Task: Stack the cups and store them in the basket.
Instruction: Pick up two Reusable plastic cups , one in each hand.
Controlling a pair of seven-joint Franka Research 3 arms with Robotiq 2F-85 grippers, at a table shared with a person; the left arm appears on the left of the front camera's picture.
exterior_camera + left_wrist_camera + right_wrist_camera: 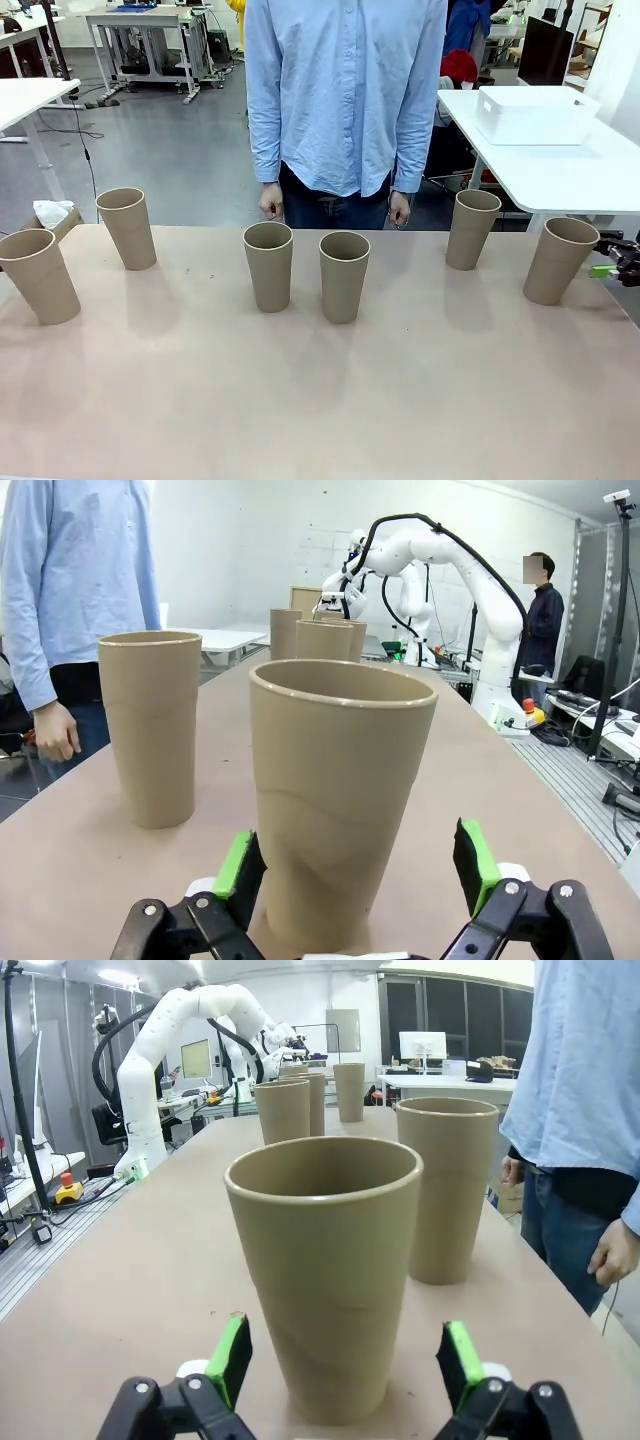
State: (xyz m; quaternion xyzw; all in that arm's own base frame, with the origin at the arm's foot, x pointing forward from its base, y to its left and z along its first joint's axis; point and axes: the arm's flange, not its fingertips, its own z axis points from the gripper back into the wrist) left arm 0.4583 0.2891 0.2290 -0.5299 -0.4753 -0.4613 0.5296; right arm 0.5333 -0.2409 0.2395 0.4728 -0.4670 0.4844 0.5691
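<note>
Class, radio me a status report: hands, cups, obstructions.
Left hand open, just short of leftmost tapered kraft-brown paper cup. Right hand open, just short of rightmost cup. All six cups upright, unstacked. Person at far edge.

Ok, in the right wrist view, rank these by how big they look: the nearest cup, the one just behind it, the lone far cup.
1. nearest cup
2. cup just behind it
3. lone far cup
Nearness to the camera may explain this; they look like matching cups.

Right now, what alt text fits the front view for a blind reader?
Six brown paper cups stand upright and unstacked across a beige table. A person stands behind it; a white basket sits on another table beyond.
</note>
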